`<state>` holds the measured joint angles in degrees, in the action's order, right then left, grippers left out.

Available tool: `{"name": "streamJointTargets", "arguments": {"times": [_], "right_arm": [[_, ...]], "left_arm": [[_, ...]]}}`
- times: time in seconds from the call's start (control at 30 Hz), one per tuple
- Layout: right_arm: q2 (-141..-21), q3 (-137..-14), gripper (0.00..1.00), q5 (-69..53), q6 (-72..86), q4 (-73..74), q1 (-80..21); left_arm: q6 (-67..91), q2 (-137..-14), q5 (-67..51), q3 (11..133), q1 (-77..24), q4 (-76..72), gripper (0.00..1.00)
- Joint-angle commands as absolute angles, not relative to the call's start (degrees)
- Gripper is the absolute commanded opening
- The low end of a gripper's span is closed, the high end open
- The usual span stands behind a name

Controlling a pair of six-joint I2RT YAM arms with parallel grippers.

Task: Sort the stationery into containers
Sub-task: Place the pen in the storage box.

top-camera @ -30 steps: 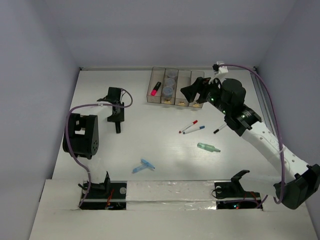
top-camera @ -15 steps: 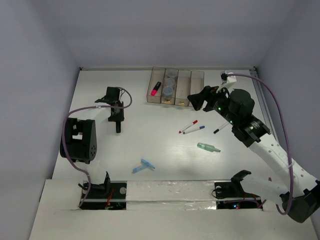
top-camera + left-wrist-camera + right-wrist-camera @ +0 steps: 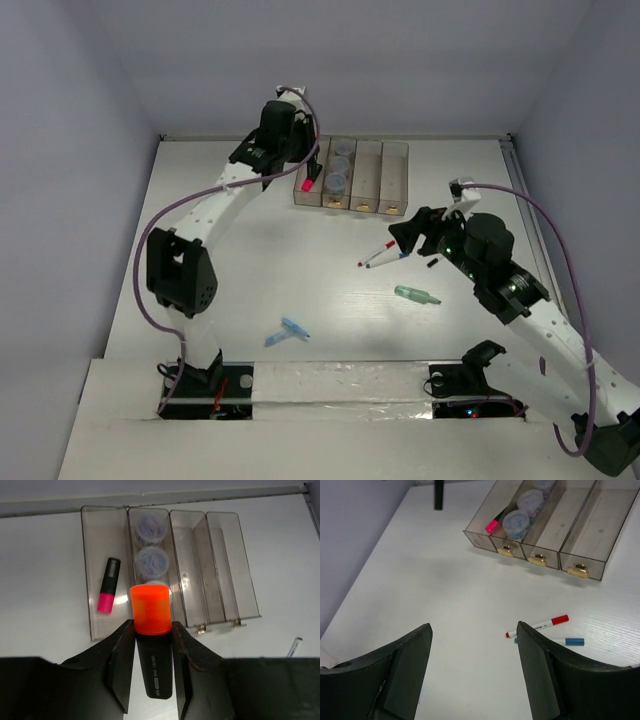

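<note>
Orange marker (image 3: pixel 150 609) pinched cap-forward in left tool (image 3: pixel 152 630), jaws closed on the black barrel. Swung within the last second from low on the left of the worktop (image 3: pixel 230 290) up over the row of four bins (image 3: pixel 192 575); grip tightened on the way, then steady. Now hanging above the front of the row, about over the wall between first and second bin, not inside anything yet. Pink marker (image 3: pixel 108 585) lying alone in first bin, so likely drop spot there. Needs a nudge left first, or risks landing on the round clear jars (image 3: pixel 152 560) filling the second bin. Third and fourth bin bare. Right tool (image 3: pixel 472 630) pulled back from the right end of the bins toward the pens, jaws wide, holding nothing. Hovering over red-capped pen (image 3: pixel 537 626) and blue-capped pen (image 3: pixel 552 641) lying side by side, probably next pick. Green piece (image 3: pixel 416 295) and light-blue piece (image 3: pixel 288 330) loose nearer the arm bases, unmoved. Roughly halfway by count. Worktop white, matte, faint wood grain, silver tape strip (image 3: pixel 340 382) along near edge. Plain pale lilac-grey walls on three sides, even light, soft shadows.
</note>
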<state>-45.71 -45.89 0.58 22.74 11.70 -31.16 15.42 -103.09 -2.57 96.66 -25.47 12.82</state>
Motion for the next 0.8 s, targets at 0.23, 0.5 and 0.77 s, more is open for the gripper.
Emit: {"name": "streamJointTargets", "arguments": {"times": [0.23, 0.5, 0.77], "right_arm": [[-40.25, -44.56, 0.74, 3.34, 23.47, 15.82, -31.03], [-39.82, -41.67, 0.74, 3.16, 24.43, 16.96, -31.03], [-40.08, -40.34, 0.74, 3.43, 24.7, 18.02, -31.03]], "left_arm": [[16.09, -122.68, -0.71, 118.2, -26.02, 13.36, 0.0], [13.62, -129.98, 5.62, 123.66, -26.02, 12.39, 0.0], [12.57, -133.94, 7.12, 127.35, -25.4, 13.27, 0.09]]}}
